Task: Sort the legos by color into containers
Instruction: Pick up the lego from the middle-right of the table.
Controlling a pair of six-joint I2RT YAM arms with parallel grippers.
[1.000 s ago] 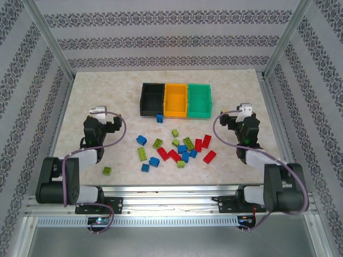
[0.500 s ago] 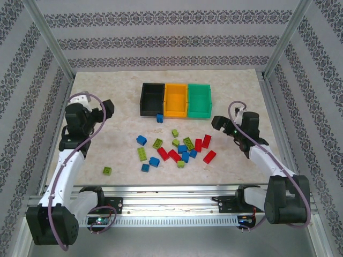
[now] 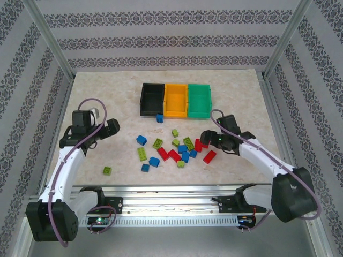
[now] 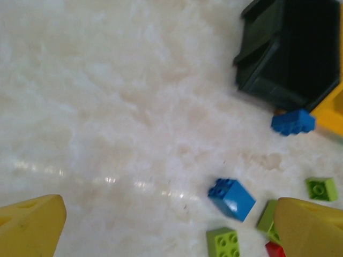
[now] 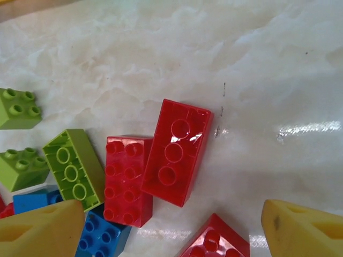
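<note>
The legos (image 3: 177, 150) lie scattered mid-table as blue, lime green and red bricks. One blue brick (image 3: 159, 118) sits in front of the containers: a black bin (image 3: 151, 99), an orange-yellow bin (image 3: 176, 100) and a green bin (image 3: 199, 100) in a row at the back. My right gripper (image 3: 206, 137) hovers open over two red bricks, an upturned one (image 5: 176, 151) and a studded one (image 5: 127, 179), lying side by side between its fingers (image 5: 300, 230). My left gripper (image 3: 111, 128) is open over bare table, with a blue brick (image 4: 231, 198) ahead of it.
A lone green brick (image 3: 107, 170) lies near the front left. Another red brick (image 5: 217, 240) and a blue one (image 5: 99, 235) crowd the right gripper's jaws. The black bin's corner (image 4: 278, 59) is at the left wrist view's upper right. Frame posts stand at the table's corners.
The right arm has reached left and down onto the red bricks. The left arm has turned its gripper and risen a little, still on the left side. No brick has moved.
</note>
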